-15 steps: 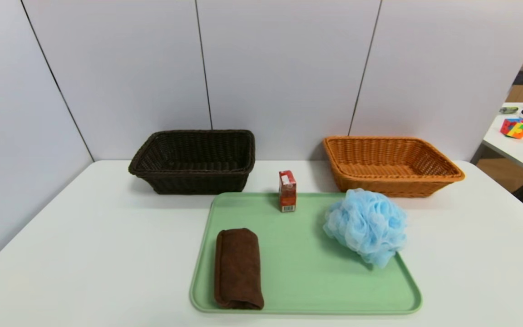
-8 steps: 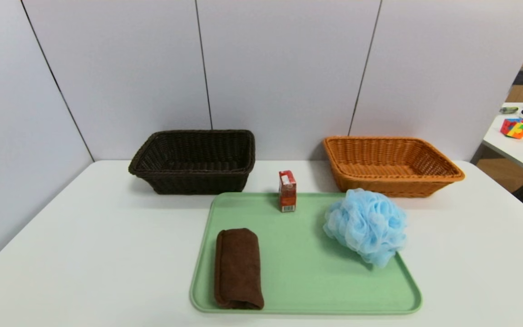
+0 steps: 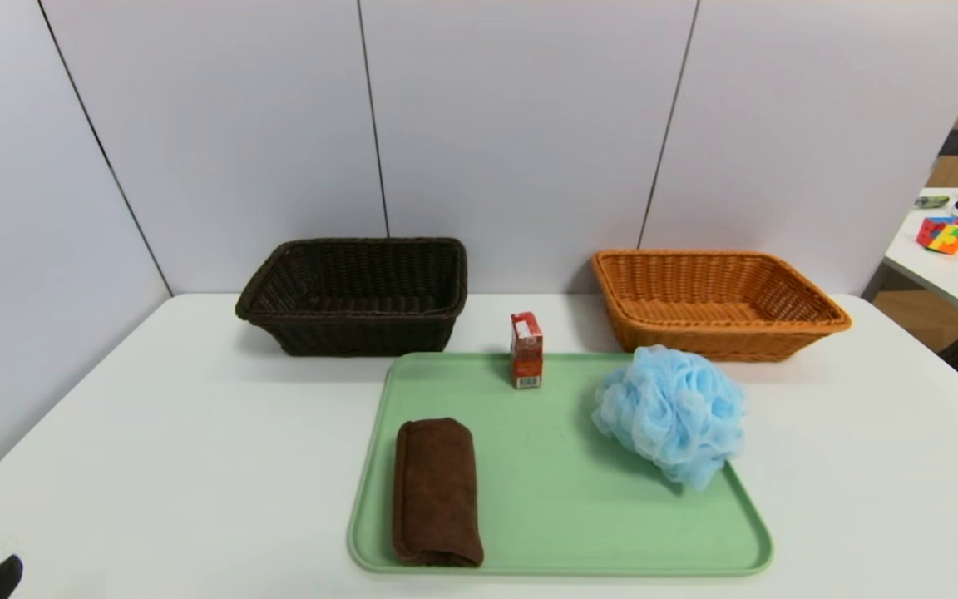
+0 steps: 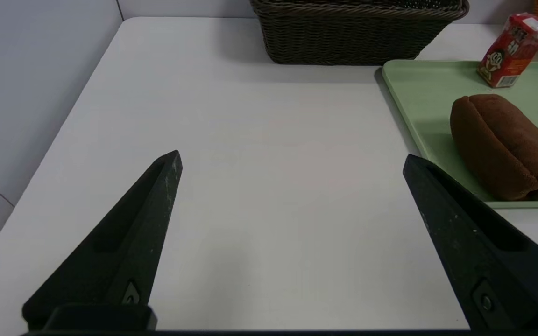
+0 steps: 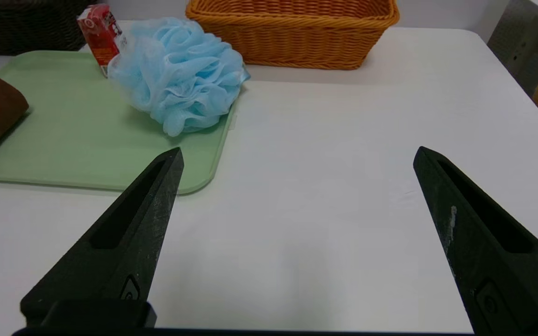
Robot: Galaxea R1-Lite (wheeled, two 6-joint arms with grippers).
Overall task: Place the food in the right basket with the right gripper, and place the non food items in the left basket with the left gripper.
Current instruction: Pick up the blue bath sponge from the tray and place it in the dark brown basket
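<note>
Blue pouf point(image 3: 672, 414) (frilly), red carton point(image 3: 526, 350), brown cloth point(image 3: 437, 492), green tray point(image 3: 562, 532)

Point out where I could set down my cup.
Bare table lies left of the green tray, before the dark basket, and right of the blue puff. It's crowded where the puff sits close to the orange basket.

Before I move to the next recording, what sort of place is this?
Probably a staged sorting station: a pale green tray between white panels, a dark brown woven basket and an orange wicker basket.
</note>
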